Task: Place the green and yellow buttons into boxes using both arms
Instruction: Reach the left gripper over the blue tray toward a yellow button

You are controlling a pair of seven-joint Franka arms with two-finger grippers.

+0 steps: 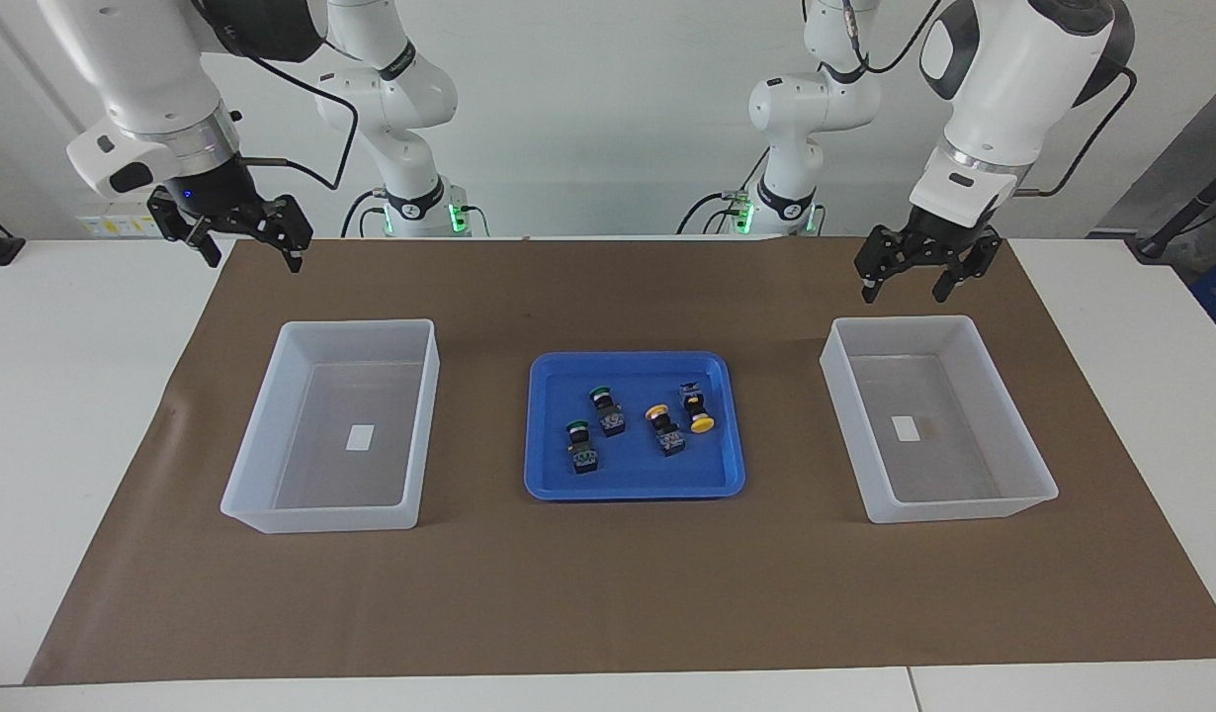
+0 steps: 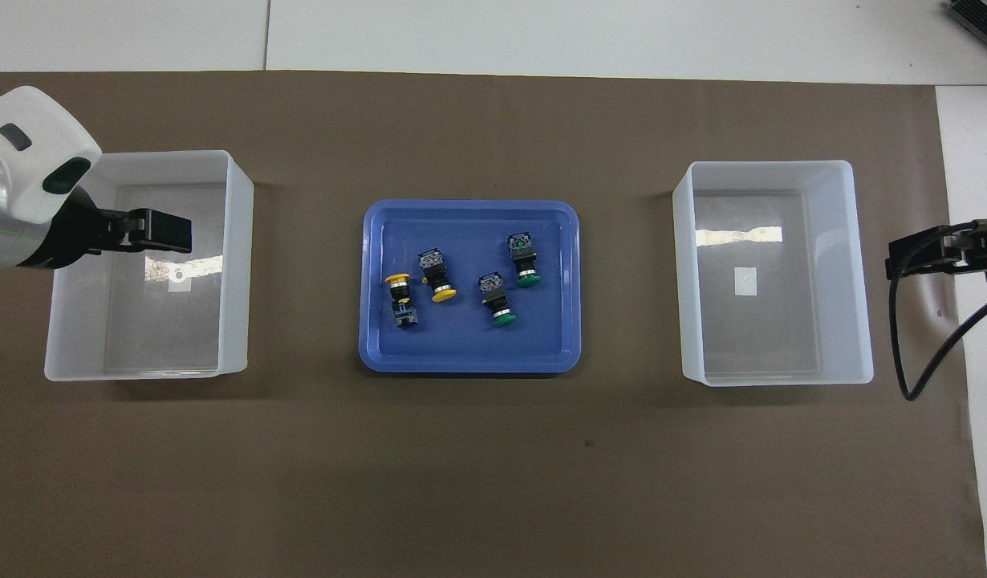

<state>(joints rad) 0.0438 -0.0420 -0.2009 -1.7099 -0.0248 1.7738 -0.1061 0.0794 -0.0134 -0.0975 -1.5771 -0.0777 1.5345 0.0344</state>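
Observation:
Two green buttons (image 1: 599,396) (image 1: 575,430) and two yellow buttons (image 1: 656,412) (image 1: 702,423) lie on their sides in a shallow blue tray (image 1: 549,485) at mid-table. In the overhead view the green ones (image 2: 503,319) (image 2: 528,279) lie toward the right arm's end and the yellow ones (image 2: 397,279) (image 2: 443,295) toward the left arm's. One translucent box (image 1: 949,509) (image 2: 233,265) stands toward the left arm's end, another (image 1: 316,516) (image 2: 859,273) toward the right arm's. Both hold only a white label. My left gripper (image 1: 905,289) (image 2: 168,231) hangs open and empty, raised over its box. My right gripper (image 1: 252,255) (image 2: 915,255) hangs open and empty over the mat's edge beside its box.
A brown mat (image 1: 608,593) (image 2: 493,482) covers the white table under the tray and both boxes. The blue tray (image 2: 469,363) sits between the boxes. A black cable (image 2: 911,353) hangs from the right arm.

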